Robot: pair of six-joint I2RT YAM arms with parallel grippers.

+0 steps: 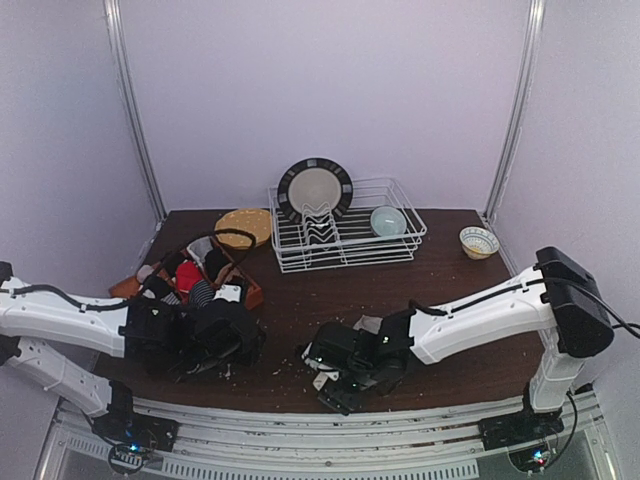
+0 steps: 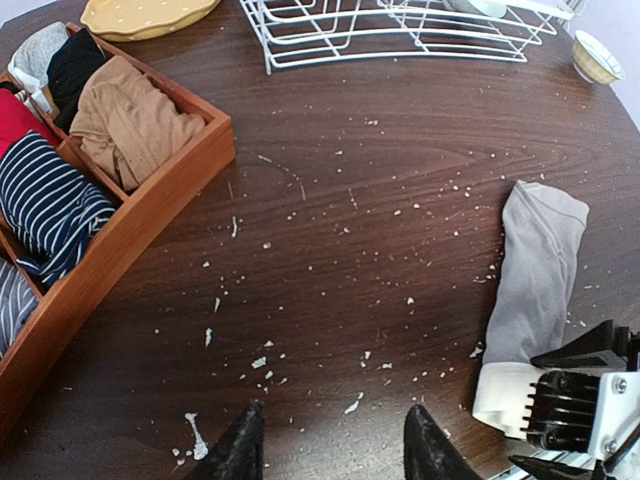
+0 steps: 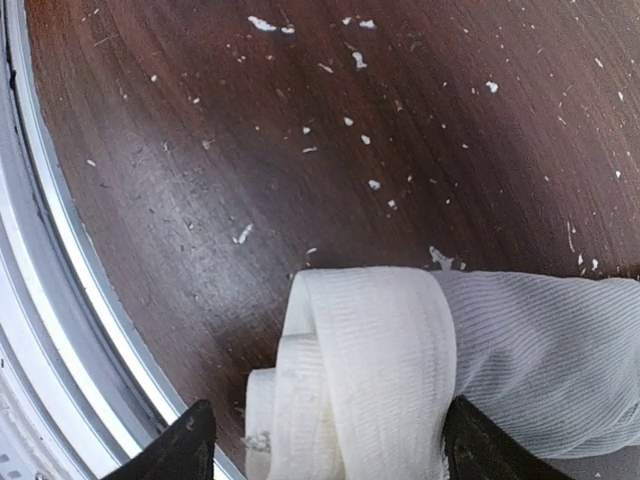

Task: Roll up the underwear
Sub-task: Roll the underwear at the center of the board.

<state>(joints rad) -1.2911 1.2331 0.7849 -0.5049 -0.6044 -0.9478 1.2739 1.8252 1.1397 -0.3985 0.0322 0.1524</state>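
**Ana:** Right pincer [image 3: 328, 412] stands released, its fingers [image 3: 185, 450] wide on either side of the rolled end and gripping nothing. Left pincer [image 2: 335, 408] is parted too, over bare worktop [image 2: 350, 200], with nothing between its tips.

**Ben:** So what could go wrong?

**Ana:** The roll coming undone, I'd judge. Only the white waistband [image 3: 370, 350] of the grey-beige underwear [image 2: 535, 270] is turned over on itself, loosely, and nothing pins it. It also lies close to the near edge of the worktop, so a clumsy push might send it over the rim.

**Ben:** And the rest of the garment?

**Ana:** Flat, a narrow strip of soft ribbed cloth running away from the roll toward the middle of the worktop. White flecks [image 2: 260, 362] lie all around, and rolling onward could gather them into the cloth.

**Ben:** Anything further off?

**Ana:** To the left, a wooden tray [image 2: 150, 215] holds more underwear in compartments: a dark striped pair [image 2: 45, 200], an orange-brown pair [image 2: 130, 120], then a black pair [image 2: 75, 65] and a red pair [image 2: 15, 115]. That is well apart from the strip, a long carry for a loose roll. Beyond stands a wire rack [image 1: 340, 250]
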